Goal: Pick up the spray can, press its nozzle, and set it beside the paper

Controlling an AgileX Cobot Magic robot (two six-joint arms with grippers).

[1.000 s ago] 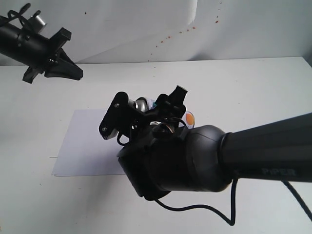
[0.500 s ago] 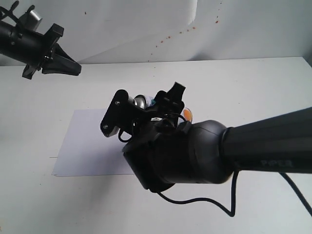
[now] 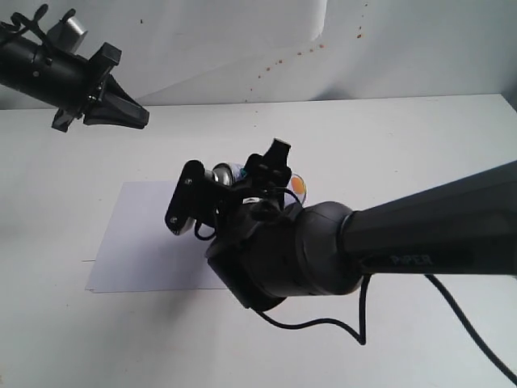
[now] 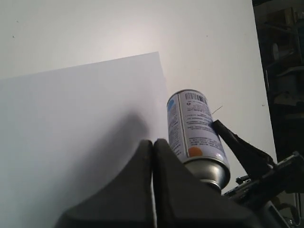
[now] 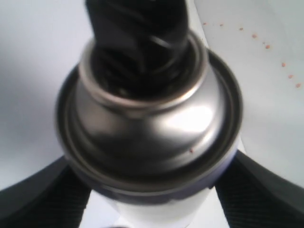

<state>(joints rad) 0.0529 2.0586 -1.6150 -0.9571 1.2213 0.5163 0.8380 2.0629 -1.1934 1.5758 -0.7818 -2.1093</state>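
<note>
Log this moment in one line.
right gripper: shut on spray can | left gripper: shut, clear of nozzle | spray can: by paper edge

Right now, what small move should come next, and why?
Probably bring the shut left claw toward the nozzle to press it: the right claw grips the spray can on both sides, nozzle uncovered, and the left claw hangs apart from it.

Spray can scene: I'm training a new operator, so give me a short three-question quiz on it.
1. True or false: the left gripper holds the spray can.
2. What colour is the paper? A white, B black, C red.
3. Fill in: the right gripper is clamped on the ____.
Key: 1 false; 2 A; 3 spray can.
</note>
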